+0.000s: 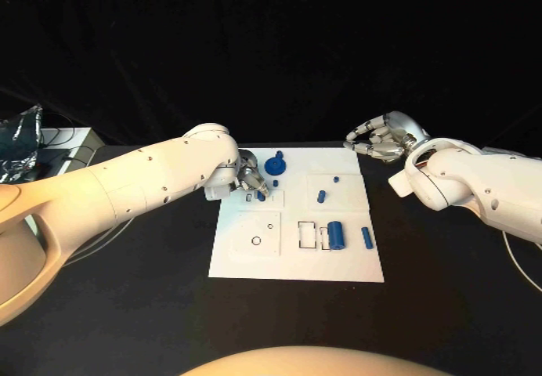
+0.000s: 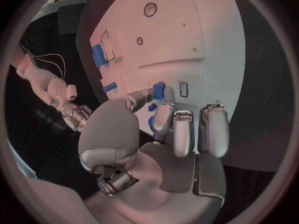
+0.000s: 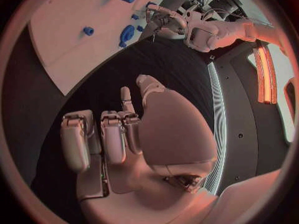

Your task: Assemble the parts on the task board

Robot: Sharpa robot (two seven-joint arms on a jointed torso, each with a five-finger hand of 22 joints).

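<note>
the left hand is over the task board's (image 1: 296, 266) left part, the right hand by its far right corner.

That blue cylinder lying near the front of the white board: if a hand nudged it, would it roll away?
Probably, sideways. The blue cylinder lies on its round side on the flat task board, so a push across it would likely roll it. It looks like stiff plastic, probably light. Smooth sides may slip between fingers.

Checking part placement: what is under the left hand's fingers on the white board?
The left hand holds a small blue part at its fingertips over the white task board, beside a small rectangular slot. The board directly beneath the fingers is covered.
</note>
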